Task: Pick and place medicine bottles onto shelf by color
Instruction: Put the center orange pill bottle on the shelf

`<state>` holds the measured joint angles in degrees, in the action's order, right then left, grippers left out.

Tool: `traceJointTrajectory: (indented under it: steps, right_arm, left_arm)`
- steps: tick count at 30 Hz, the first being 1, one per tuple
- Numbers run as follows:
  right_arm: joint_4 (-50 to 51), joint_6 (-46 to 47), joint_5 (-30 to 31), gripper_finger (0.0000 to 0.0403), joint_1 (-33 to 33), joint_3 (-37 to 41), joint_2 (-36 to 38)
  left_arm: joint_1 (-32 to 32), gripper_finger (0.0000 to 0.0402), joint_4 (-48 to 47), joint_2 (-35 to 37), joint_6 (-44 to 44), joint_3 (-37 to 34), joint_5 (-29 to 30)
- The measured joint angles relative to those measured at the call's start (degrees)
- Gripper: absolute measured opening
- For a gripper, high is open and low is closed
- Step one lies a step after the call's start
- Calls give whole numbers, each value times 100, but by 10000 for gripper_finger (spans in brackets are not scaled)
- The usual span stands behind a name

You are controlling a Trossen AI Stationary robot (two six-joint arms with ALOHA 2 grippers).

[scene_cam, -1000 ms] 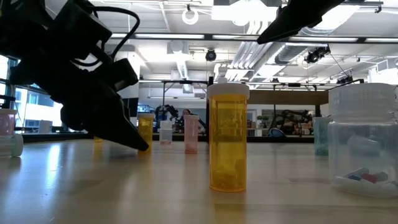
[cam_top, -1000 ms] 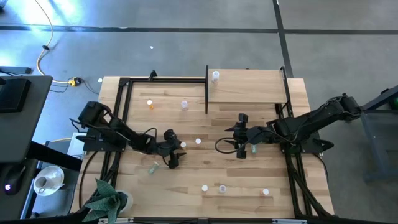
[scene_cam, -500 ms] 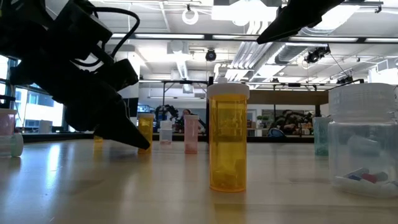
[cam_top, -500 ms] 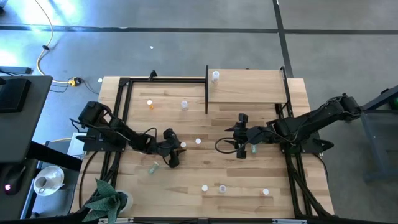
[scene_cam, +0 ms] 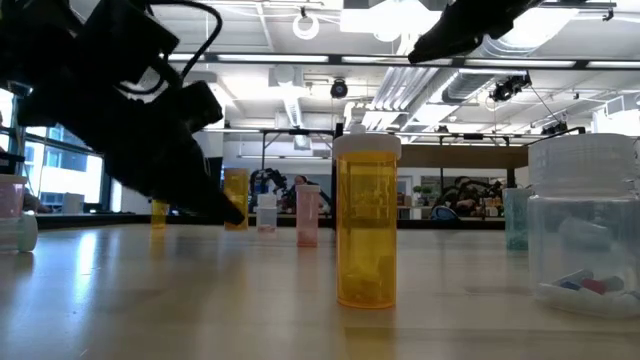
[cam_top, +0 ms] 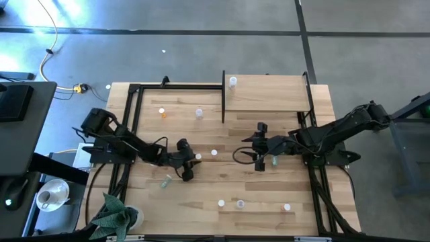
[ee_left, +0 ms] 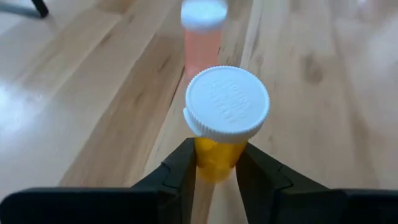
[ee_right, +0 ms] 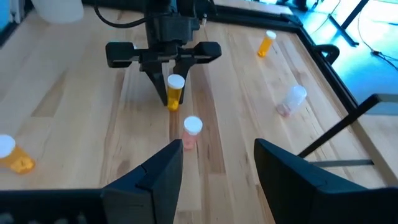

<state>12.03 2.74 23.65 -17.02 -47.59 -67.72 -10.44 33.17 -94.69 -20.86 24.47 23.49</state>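
My left gripper [ee_left: 216,155] is shut on a small orange bottle with a white cap [ee_left: 227,102] over the table's left middle [cam_top: 186,167]. Just past it a pink bottle [ee_left: 202,37] stands upright on the table. My right gripper [ee_right: 217,165] hangs open above the table's middle [cam_top: 260,160], with nothing between its fingers. The pale shelf [cam_top: 269,97] lies at the far right, and a white bottle [cam_top: 233,82] stands at its far left corner. My left gripper pinches the orange bottle's body just below the cap [ee_left: 214,160] between its two fingers [ee_left: 180,168]. The fingers come from the table's left, slanting down. The bottle stands upright in the hold [ee_right: 175,93], lifted a little clear of the table [scene_cam: 235,195].
Loose bottles are scattered about: an orange one [cam_top: 162,113] and a clear one [cam_top: 199,113] at the far left, a green one lying down [cam_top: 166,180], and three near the front edge [cam_top: 240,202]. Black posts [cam_top: 223,94] edge the shelf.
My left gripper has risen a little, and the orange bottle between its fingers has come up off the table with it, staying upright. My right arm has kept still.
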Motion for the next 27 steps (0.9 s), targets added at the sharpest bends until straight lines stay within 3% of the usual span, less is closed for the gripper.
traceJointTrajectory:
  steps: [8,13,18,27]
  right_arm:
    - [-260,146,-297,189,0,-2,-17]
    - [-523,228,-621,189,0,0,-166]
    - [-981,-21,-490,189,27,0,-488]
    - [-2233,-779,-480,189,177,0,-1166]
  left_arm:
    - [0,87,-1284,1293,218,173,-31]
    - [2,87,-3144,1840,348,969,-36]
    - [2,87,-4600,1898,387,1913,-35]
    - [2,87,-4694,1814,870,2380,101]
